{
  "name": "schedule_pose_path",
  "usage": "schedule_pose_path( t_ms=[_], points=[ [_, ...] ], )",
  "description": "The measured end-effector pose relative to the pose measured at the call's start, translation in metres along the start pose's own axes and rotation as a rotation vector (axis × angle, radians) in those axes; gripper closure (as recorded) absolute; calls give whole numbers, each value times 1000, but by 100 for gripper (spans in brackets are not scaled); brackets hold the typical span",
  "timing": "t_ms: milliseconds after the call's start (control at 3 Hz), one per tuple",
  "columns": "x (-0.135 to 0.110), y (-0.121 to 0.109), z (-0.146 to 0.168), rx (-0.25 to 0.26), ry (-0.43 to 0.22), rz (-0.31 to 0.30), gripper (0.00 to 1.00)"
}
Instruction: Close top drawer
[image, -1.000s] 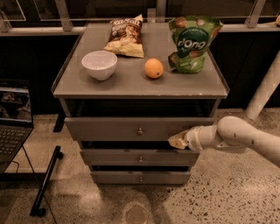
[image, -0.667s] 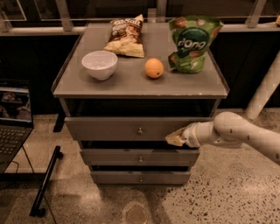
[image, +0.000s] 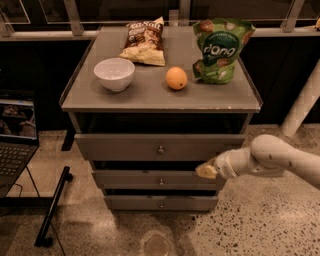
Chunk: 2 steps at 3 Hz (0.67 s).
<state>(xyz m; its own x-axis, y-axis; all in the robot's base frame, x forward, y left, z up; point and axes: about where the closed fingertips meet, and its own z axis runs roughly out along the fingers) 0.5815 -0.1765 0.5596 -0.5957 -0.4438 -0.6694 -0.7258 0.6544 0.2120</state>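
Note:
The top drawer (image: 125, 147) is the widest grey front of the cabinet, with a small round knob (image: 161, 149) at its centre. It stands out a little from the cabinet, with a dark gap above it under the tabletop. My gripper (image: 206, 171) comes in from the right on a white arm (image: 270, 157). Its pale tip is just below the right end of the top drawer's front, level with the upper edge of the second drawer (image: 130, 179).
On the cabinet top (image: 150, 95) are a white bowl (image: 114, 73), an orange (image: 176, 78), a brown snack bag (image: 144, 42) and a green chip bag (image: 220, 49). A third drawer (image: 161, 202) is lowest. A laptop (image: 15, 135) stands at left, with a black bar (image: 52, 210) on the floor.
My gripper tip has dropped slightly, from the lower right edge of the top drawer's front to just below it. The drawer's position looks unchanged.

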Motion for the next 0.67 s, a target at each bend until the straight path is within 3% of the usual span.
schedule_pose_path(
  t_ms=[333,667],
  points=[
    [46,16,-26,8,35,119,100],
    [51,20,-24,-2,43,121,82]
  ],
)
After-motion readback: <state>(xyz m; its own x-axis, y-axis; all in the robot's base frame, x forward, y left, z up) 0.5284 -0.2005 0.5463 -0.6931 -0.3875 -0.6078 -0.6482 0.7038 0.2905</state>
